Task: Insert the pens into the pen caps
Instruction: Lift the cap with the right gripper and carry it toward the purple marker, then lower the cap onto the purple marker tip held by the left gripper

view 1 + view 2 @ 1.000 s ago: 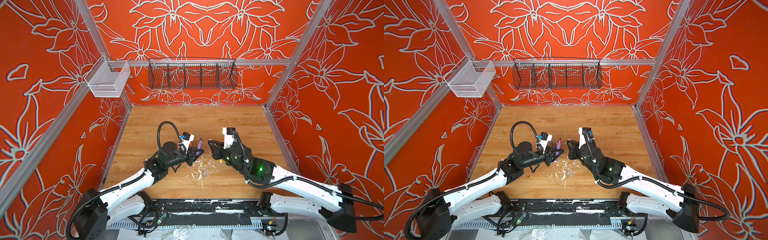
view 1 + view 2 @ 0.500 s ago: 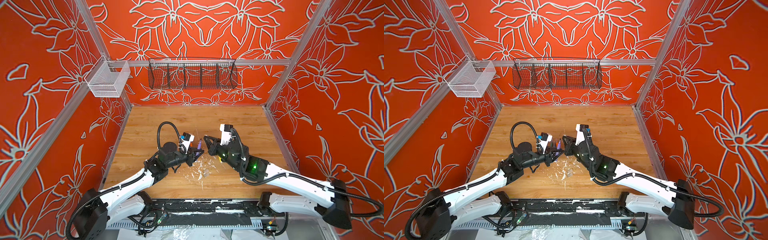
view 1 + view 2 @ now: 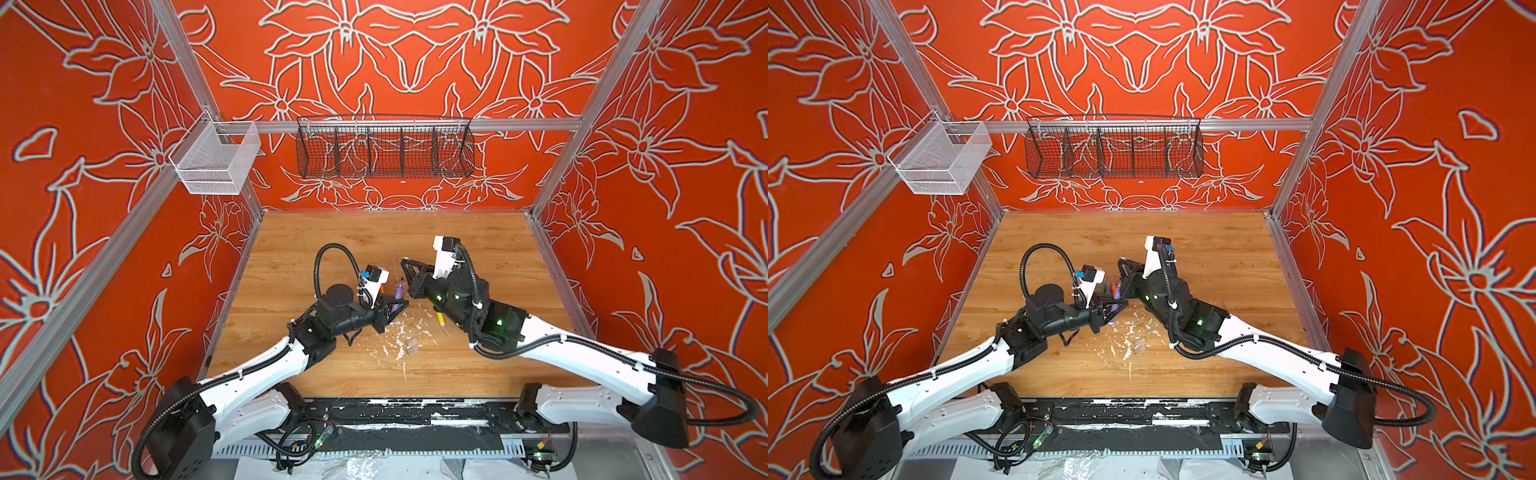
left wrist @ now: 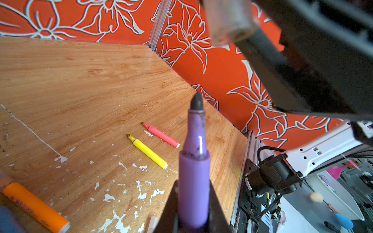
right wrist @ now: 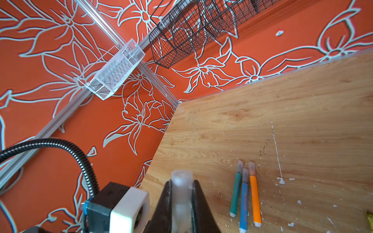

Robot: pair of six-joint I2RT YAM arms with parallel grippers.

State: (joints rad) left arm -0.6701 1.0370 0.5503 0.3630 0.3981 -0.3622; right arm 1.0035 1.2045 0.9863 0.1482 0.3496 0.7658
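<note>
Now – L jaws clamped on purple pen (image 4: 194, 181), tip bare; R jaws clamped on clear cap (image 5: 180, 193) – not touching.

Warm wood grain is shown right across the table (image 4: 80, 80), smooth with a low sheen, and it is broken by chipped white flecks (image 4: 142, 195), chalky and rough-edged. The purple pen (image 4: 194, 181) is picked out as smooth plastic. 1 bright glint is caught on its neck, dark smudges are noted there, and its tip is seen as matt dark felt. The yellow pen (image 4: 148, 151) and pink pen (image 4: 161, 135) are read as duller plastic. The pen cap (image 5: 180, 193) is shown as cloudy, translucent plastic. The black basket (image 3: 384, 151) is made out as dark wire, the white basket (image 3: 216, 160) as fine white mesh, the rail (image 3: 519, 124) as brushed metal. Glossy white plastic is seen on the left arm (image 3: 249, 376).
</note>
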